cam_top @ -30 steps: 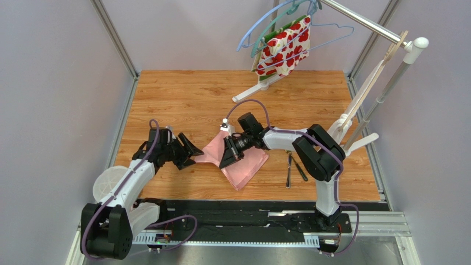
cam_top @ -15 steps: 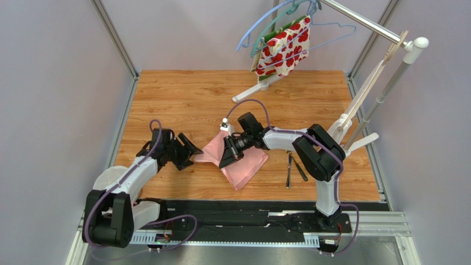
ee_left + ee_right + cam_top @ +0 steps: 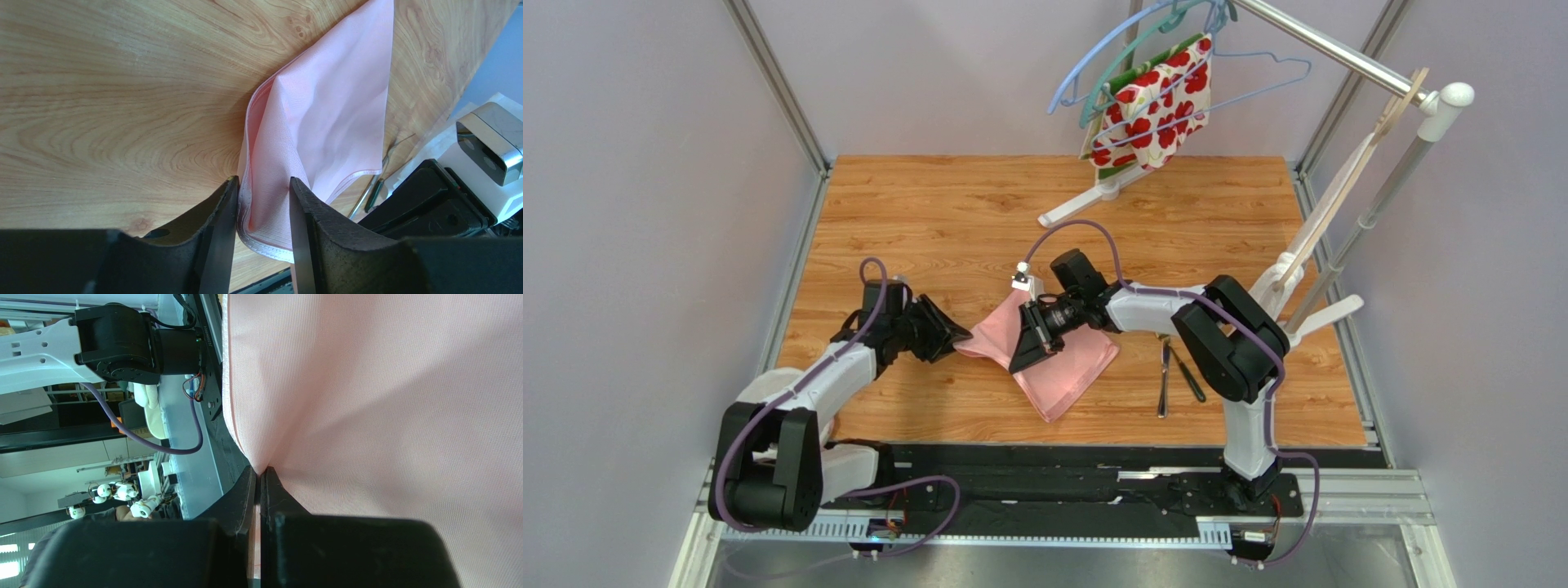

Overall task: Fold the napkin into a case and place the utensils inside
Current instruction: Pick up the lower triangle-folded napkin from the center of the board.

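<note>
The light-pink napkin lies partly folded at the table's middle, its left corner raised. My left gripper stands open at that corner. In the left wrist view the layered napkin corner sits between the jaws of the left gripper, touching the left finger. My right gripper is shut on a pinch of the napkin, the cloth puckering at the right gripper. The two utensils, a fork and a darker piece, lie side by side on the wood right of the napkin.
A rack at the back holds hangers and a red-and-white floral cloth; its white foot rests on the table. A slanted white pole with a wooden hanger stands at the right edge. Metal frame walls border the wooden table.
My left gripper lowered a little at the napkin's left corner and its jaws narrowed around it. The right arm and the napkin's main part stayed put.
</note>
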Controlling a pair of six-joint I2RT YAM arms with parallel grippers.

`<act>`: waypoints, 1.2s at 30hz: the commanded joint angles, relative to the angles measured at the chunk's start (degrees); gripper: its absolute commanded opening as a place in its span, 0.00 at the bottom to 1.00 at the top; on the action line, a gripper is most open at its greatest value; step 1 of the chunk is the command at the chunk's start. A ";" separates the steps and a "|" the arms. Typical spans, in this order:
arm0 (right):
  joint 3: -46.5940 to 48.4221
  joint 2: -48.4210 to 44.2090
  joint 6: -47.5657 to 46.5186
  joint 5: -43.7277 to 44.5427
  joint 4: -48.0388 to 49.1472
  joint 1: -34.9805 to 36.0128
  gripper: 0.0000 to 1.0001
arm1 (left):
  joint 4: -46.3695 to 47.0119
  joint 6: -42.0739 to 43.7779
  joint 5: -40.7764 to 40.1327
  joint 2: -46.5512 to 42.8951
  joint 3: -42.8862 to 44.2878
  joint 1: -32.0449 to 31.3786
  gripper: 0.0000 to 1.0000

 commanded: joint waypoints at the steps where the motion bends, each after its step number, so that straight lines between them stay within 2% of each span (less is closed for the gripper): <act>1: 0.23 -1.83 -0.30 -0.25 0.15 0.19 0.00 | 2.33 0.62 1.40 -1.42 -0.49 -0.27 0.40; 5: 1.36 -2.27 -3.72 3.16 -4.94 1.24 0.00 | -0.56 2.63 0.79 -1.61 1.17 -0.18 0.30; 7: 4.17 -2.71 -9.23 7.29 -12.99 2.90 0.04 | -5.37 5.44 -0.61 -0.91 3.71 -0.18 0.14; 8: 4.96 -2.88 -10.31 10.70 -14.79 3.52 0.10 | -6.36 6.41 -1.58 -0.55 4.42 -0.18 0.07; 9: 6.02 -3.06 -10.50 11.17 -15.68 3.79 0.12 | -7.32 7.90 -1.59 -0.20 5.04 -0.09 0.02; 10: 6.20 -3.06 -10.15 11.09 -15.60 4.05 0.14 | -8.73 8.70 -1.42 1.02 6.09 -0.01 0.01; 11: 6.46 -3.41 -8.93 11.35 -15.60 3.97 0.23 | -9.52 9.32 -1.07 1.64 6.71 0.17 0.00; 14: 9.10 -3.59 -8.83 11.44 -16.56 3.97 0.37 | -11.72 11.43 0.51 4.19 9.08 0.17 0.00; 17: 12.35 -3.07 -8.30 11.10 -17.35 3.00 0.46 | -13.75 13.27 0.35 5.60 11.10 0.17 0.00; 20: 15.07 -1.57 -8.30 13.28 -17.53 1.60 0.51 | -15.50 14.33 -0.09 5.78 12.51 0.26 0.00; 21: 16.21 -0.61 -8.39 13.81 -17.79 1.33 0.50 | -15.86 14.51 0.08 5.69 12.86 0.26 0.00; 24: 20.52 3.61 -8.65 16.36 -20.17 1.07 0.39 | -16.74 14.68 0.08 5.78 13.65 0.26 0.00; 25: 20.96 4.66 -8.48 18.89 -19.47 1.07 0.30 | -17.43 14.77 -0.01 5.69 13.92 0.26 0.00; 27: 22.02 5.64 -8.73 20.40 -19.29 0.98 0.21 | -17.88 14.60 -0.36 5.34 14.27 0.26 0.00; 28: 22.54 6.68 -8.83 20.75 -19.12 0.98 0.13 | -17.88 14.51 -0.45 5.25 14.36 0.26 0.00; 31: 23.78 8.10 -8.91 20.14 -18.33 0.98 0.01 | -17.97 13.89 -0.27 5.16 14.45 0.26 0.00; 36: 22.38 10.74 -7.51 19.61 -15.96 1.33 0.00 | -18.06 11.61 -0.89 5.69 15.50 0.26 0.00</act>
